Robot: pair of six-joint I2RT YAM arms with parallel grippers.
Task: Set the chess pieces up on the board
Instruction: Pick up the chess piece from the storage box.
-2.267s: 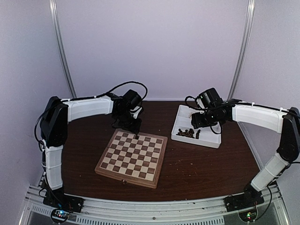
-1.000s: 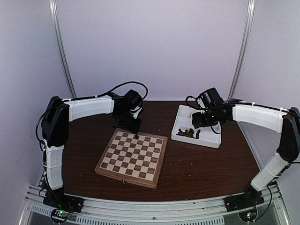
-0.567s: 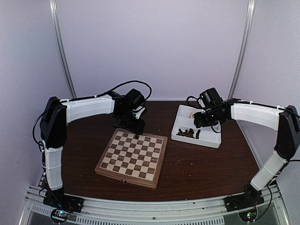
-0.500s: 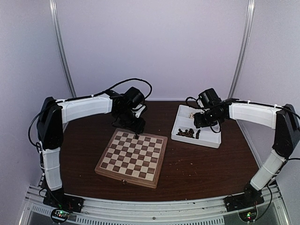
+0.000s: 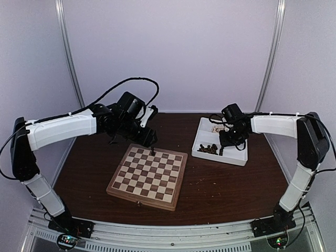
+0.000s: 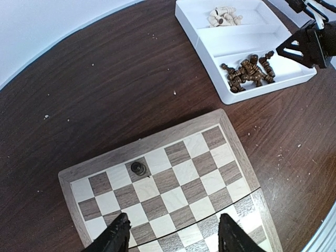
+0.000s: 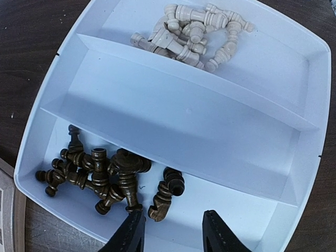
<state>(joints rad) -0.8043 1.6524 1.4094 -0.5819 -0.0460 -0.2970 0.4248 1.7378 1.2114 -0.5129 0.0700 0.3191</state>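
The board (image 5: 148,177) lies mid-table, and one dark chess piece (image 5: 153,151) stands on its far row. In the left wrist view that piece (image 6: 138,168) sits on a dark square of the board (image 6: 173,194). My left gripper (image 6: 173,237) hangs open above the board (image 5: 148,137), with nothing between its fingers. My right gripper (image 7: 170,230) is open low over the tray's dark-piece compartment (image 5: 227,145). A lone dark piece (image 7: 167,199) lies just ahead of its fingertips, beside a heap of dark pieces (image 7: 100,176).
The white compartment tray (image 7: 184,105) sits right of the board (image 5: 231,158). Cream pieces (image 7: 191,31) fill its far compartment, and its middle compartment holds nothing. Crumbs dot the dark tabletop (image 6: 105,79).
My left gripper opened, leaving the dark piece on the board, then lifted and drew back to the left. My right gripper lowered toward the dark pieces with its jaws narrowing.
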